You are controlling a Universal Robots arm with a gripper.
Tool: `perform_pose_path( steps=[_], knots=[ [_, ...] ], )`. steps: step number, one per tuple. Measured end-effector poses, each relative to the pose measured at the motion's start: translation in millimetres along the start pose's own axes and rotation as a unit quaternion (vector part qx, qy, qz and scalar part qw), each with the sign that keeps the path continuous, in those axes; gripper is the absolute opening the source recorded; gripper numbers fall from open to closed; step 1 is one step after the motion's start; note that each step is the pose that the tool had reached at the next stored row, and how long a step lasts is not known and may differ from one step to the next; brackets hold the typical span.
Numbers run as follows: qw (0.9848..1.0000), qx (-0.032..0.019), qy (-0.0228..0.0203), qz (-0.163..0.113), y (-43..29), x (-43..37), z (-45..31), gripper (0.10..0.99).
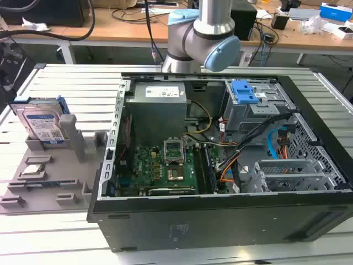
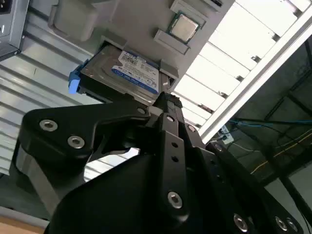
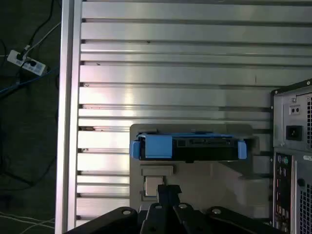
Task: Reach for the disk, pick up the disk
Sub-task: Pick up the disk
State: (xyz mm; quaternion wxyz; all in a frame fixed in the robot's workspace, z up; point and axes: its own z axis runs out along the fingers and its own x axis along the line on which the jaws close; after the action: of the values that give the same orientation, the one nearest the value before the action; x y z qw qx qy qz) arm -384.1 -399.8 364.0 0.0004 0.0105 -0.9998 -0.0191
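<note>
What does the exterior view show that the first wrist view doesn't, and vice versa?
Exterior view: the open computer's motherboard, the blue clip on its drive cage, the robot arm. First wrist view: a power strip on the floor, the computer's rear socket. Both: the disk standing on edge in the grey holder.

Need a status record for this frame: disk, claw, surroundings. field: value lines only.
target: disk, silver with a blue bracket, standing on edge in a slot of the grey holder
location: exterior view's left, outside the open computer case
claw: apart from the disk, not touching it
neighbour: small square chip seated in the same holder
pick status: disk not yet lifted
</note>
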Motion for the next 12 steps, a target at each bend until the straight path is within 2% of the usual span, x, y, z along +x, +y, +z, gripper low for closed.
perform_pose_path(
  steps=[1, 3, 5, 6, 9, 12],
  knots=[
    [0.9997, 0.0, 0.0009, -0.023, 0.0, 0.0, 0.0, 0.106],
    [0.9981, 0.0, 0.0024, -0.062, 0.0, 0.0, 0.0, 0.106],
    [0.9954, 0.0001, 0.0037, -0.096, 0.0, 0.0, 0.0, 0.106],
    [0.9931, 0.0001, 0.0045, -0.117, 0.0, 0.0, 0.0, 0.106],
    [0.9894, 0.0001, 0.0056, -0.145, 0.0, 0.0, 0.0, 0.106],
    [0.9788, 0.0001, 0.0078, -0.205, 0.0, 0.0, 0.0, 0.106]
  ],
)
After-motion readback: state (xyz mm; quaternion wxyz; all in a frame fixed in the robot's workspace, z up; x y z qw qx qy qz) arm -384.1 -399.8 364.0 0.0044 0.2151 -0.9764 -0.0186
